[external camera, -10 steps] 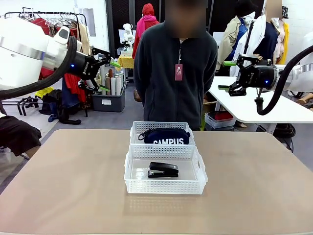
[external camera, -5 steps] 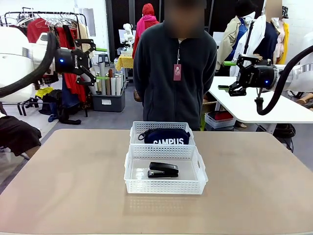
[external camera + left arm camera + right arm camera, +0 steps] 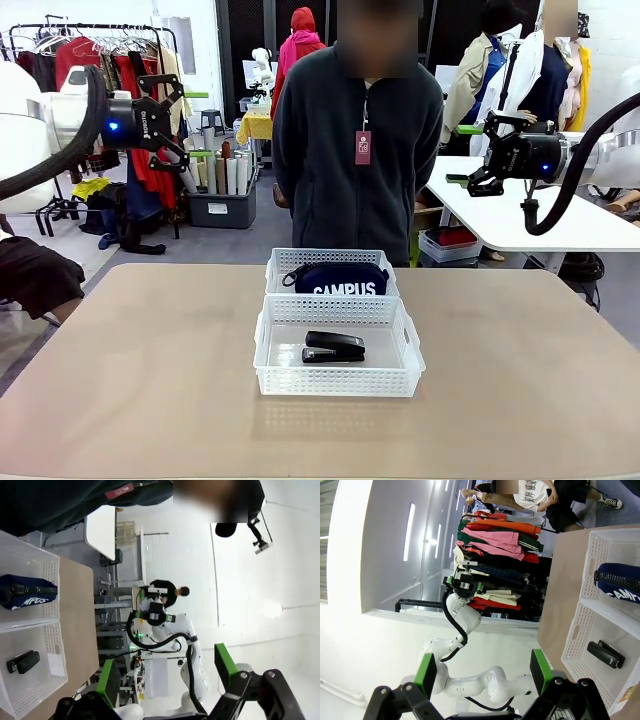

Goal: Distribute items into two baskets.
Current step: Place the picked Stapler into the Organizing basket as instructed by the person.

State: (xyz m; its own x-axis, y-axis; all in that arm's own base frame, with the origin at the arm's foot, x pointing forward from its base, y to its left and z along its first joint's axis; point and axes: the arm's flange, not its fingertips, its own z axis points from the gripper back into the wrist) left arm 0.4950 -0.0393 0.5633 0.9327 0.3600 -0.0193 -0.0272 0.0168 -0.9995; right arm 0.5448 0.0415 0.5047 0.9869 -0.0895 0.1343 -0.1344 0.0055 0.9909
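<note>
Stapler (image 3: 334,347) in near basket (image 3: 337,384); pouch (image 3: 340,278) in far basket (image 3: 285,261) behind it. Both grippers' jaws released, raised above counter (image 3: 140,380).

My arms: glossy white rounded shells, thick black cables looping off each wrist. Left claw (image 3: 172,128) and right claw (image 3: 478,155) are black, green pads on the fingers (image 3: 224,662), blue light glowing on each black wrist block, white lettering at left.
</note>
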